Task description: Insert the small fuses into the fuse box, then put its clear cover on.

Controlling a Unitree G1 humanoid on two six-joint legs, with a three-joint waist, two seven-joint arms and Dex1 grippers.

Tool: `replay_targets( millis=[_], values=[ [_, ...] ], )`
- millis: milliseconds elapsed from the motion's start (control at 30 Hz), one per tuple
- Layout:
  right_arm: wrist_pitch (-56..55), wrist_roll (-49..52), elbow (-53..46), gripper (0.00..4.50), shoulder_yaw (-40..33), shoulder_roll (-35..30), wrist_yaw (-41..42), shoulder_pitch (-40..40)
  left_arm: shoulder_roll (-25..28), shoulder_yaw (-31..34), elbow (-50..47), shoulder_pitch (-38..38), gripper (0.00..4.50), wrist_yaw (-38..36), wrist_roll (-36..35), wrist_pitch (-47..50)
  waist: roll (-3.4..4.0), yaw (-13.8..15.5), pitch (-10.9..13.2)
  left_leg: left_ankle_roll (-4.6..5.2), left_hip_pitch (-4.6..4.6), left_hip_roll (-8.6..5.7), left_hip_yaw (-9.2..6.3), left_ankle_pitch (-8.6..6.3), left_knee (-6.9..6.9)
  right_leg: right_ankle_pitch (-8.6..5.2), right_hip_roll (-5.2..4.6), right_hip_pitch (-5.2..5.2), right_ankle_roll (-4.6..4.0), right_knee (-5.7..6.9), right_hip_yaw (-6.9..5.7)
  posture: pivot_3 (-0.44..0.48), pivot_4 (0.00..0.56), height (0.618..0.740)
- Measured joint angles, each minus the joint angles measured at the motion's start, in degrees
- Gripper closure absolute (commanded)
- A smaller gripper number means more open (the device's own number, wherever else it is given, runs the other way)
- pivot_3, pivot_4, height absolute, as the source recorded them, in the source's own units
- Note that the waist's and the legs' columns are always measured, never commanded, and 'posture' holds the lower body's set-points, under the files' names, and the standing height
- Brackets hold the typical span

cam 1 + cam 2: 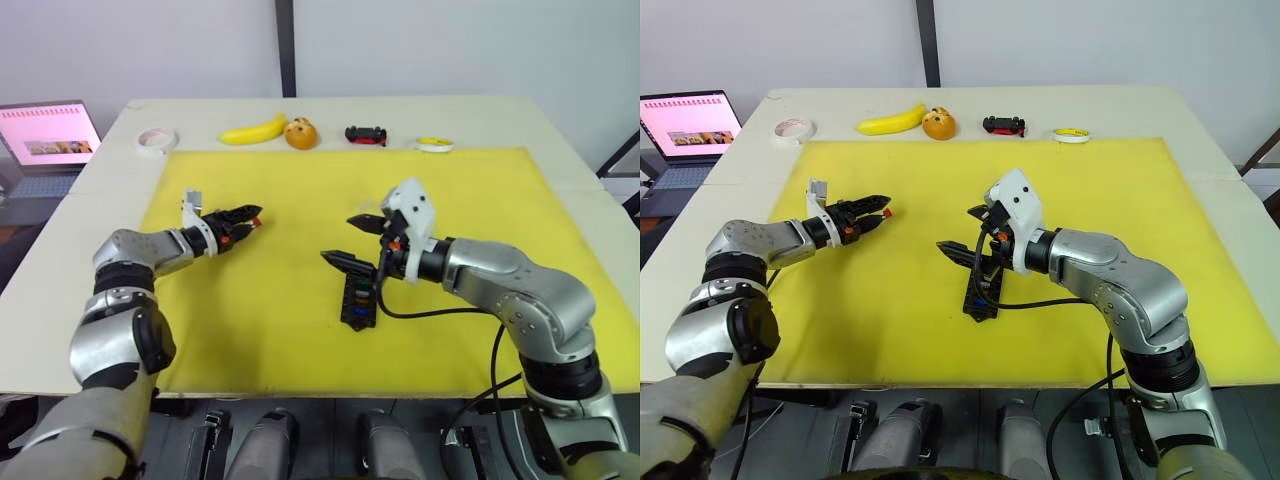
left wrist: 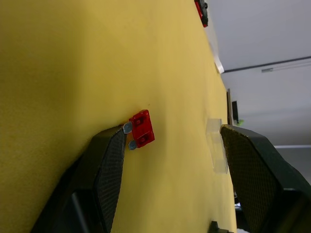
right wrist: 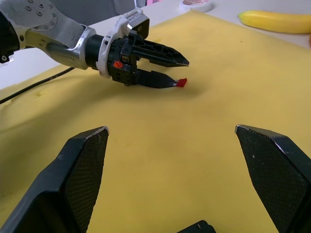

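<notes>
On a yellow mat (image 1: 300, 200) covering a pale surface (image 1: 560, 120), the left gripper (image 1: 248, 220) hovers low with its fingers (image 2: 109, 165) spread apart, one fingertip touching the metal prongs of a red fuse (image 2: 142, 128) that lies on the mat, while the clear cover (image 2: 216, 145) lies flat well away from this gripper. The right gripper (image 1: 358, 242) hangs with its fingers wide apart and holding nothing, just above the black fuse box (image 1: 359, 301), which sits on the mat near its middle with several coloured fuses in its slots. Along the far edge of the surface lie a tape roll (image 1: 157, 140), a banana (image 1: 252, 130), an orange fruit (image 1: 300, 133), a black-and-red toy car (image 1: 366, 135) and a yellow tape roll (image 1: 434, 145).
</notes>
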Motion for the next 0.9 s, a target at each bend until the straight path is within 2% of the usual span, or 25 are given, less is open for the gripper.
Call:
replay_targets(
  millis=[67,133,400,533,733,900],
  values=[
    [0.0,0.0,0.0,0.00,0.0,0.0,0.0,0.0,-0.4,0.0,0.4,0.1,3.64,0.6,0.3,-0.8,0.00,0.0,0.0,0.00,0.00,0.00,0.00,0.00,0.00,0.00,0.00,-0.01,0.00,0.00,0.00,0.000,0.150,0.740],
    [0.0,-0.1,0.0,0.00,0.0,0.0,0.0,0.0,-0.7,0.0,0.4,0.1,4.44,0.9,0.4,-1.6,0.00,-0.1,0.0,0.00,0.01,0.01,0.02,0.00,0.00,0.00,0.00,-0.01,0.00,0.00,0.01,0.000,0.150,0.740],
    [0.5,-0.5,0.0,0.00,0.0,-0.6,0.7,0.0,-0.3,0.2,0.4,0.0,4.44,1.5,0.3,-1.5,0.04,-0.3,0.0,0.01,0.04,0.05,0.07,-0.01,-0.02,0.00,0.02,-0.02,0.00,0.01,0.02,0.000,0.150,0.740],
    [1.3,0.1,0.0,0.00,-0.3,-0.7,0.9,0.0,1.0,0.1,-1.8,0.3,4.44,1.3,-0.1,2.0,0.02,-0.7,0.0,0.01,0.02,0.09,0.07,-0.01,-0.04,0.00,0.04,-0.08,0.00,0.02,0.02,0.000,0.150,0.740],
    [3.9,4.8,-0.1,0.00,-4.5,2.6,-1.0,0.3,2.4,0.1,-17.9,2.8,4.44,0.0,-5.4,15.4,-0.05,-1.8,0.0,-0.01,-0.08,0.19,0.07,0.00,-0.07,0.00,0.08,-0.21,0.00,0.02,0.04,0.000,0.150,0.740],
    [6.1,10.0,-0.2,0.00,-9.0,7.3,-5.1,0.3,1.9,4.2,-32.8,3.5,4.44,2.1,-12.7,25.7,-0.03,-2.0,0.0,-0.06,-0.06,0.33,0.13,0.03,-0.10,0.00,0.19,-0.24,0.00,0.01,0.10,0.000,0.150,0.740]
  ],
)
